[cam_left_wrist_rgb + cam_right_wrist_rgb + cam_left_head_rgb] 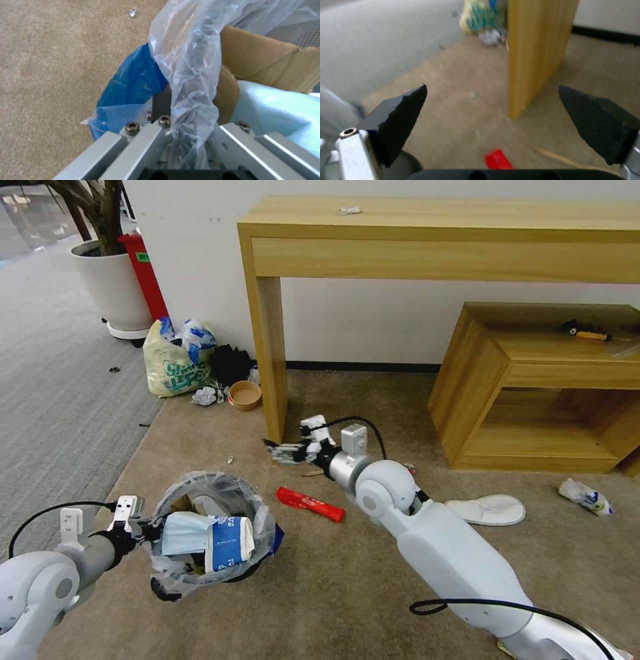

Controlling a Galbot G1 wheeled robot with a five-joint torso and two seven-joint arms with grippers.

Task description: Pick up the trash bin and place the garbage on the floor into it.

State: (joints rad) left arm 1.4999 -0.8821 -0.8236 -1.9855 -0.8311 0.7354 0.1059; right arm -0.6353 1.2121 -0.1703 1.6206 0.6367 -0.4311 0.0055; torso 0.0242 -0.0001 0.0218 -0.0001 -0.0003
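Note:
My left gripper (pixel 143 527) is shut on the bag-lined rim of the trash bin (pixel 220 481) at the front left. Close up, the left gripper (pixel 186 136) pinches the clear bag beside a blue patch (pixel 133 82). Inside the bin lie a blue-white paper cup (pixel 227 543), a pale blue face mask and brown cardboard (pixel 266 62). My right gripper (pixel 277 452) hangs open low over the floor (pixel 333 593) by the desk leg, its fingertips (pixel 416 100) wide apart with nothing between them. Garbage on the carpet: a red wrapper (pixel 310 503) (pixel 498 158), a white slipper (pixel 487 509), crumpled plastic (pixel 587 495).
A wooden desk (pixel 267 347) stands against the wall, with a low wooden shelf unit (pixel 480 380) to its right. Left of the desk leg sit a yellowish knotted bag (pixel 175 360), a brown bowl (pixel 245 395) and crumpled paper (pixel 205 395). A thin wooden stick (pixel 312 472) lies near the right gripper.

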